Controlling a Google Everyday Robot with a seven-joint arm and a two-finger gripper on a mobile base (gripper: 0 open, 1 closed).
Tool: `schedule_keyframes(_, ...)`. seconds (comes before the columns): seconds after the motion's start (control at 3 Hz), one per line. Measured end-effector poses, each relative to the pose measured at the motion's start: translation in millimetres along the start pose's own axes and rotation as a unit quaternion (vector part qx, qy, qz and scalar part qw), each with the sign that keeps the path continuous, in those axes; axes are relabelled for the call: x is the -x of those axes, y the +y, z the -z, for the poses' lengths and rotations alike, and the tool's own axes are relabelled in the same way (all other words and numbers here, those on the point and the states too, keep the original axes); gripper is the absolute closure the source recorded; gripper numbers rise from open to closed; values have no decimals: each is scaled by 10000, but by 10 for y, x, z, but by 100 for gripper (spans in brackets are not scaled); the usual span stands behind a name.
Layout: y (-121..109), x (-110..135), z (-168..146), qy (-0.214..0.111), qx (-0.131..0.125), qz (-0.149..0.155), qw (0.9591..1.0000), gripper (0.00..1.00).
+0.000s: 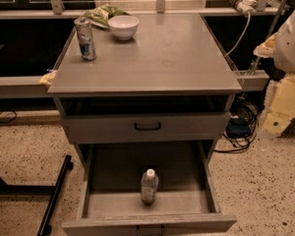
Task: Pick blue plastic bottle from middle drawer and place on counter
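Bottle (149, 186) stands upright at the front middle of the open drawer (115, 173), apart from its walls. My gripper (291, 38) hangs right of the counter (167, 58) edge, fully open. Can (85, 38) and bowl (123, 27) sit back left.

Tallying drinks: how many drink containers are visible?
2: can rear left on the counter; bottle upright in the lower drawer. More may hide in the upper drawer; the gripper is far right.

Bottle (149, 187) in middle drawer (119, 173), can (85, 38) left of bowl (123, 26) on counter (167, 58), tool (280, 113) right
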State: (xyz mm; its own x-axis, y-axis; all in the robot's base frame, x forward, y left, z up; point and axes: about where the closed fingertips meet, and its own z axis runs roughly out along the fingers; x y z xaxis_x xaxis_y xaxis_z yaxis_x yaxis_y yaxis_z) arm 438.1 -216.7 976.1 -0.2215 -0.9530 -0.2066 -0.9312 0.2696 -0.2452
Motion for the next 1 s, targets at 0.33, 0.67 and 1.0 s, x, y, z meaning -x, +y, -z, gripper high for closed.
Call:
schedule_keyframes(0.33, 0, 0, 0, 0, 0, 0, 10000, 0)
schedule_keyframes(0.67, 53, 31, -179, -156, 83, -33, 9998, 18)
schedule_keyframes(1.0, 255, 172, -714, -561, 359, -40, 9978, 42)
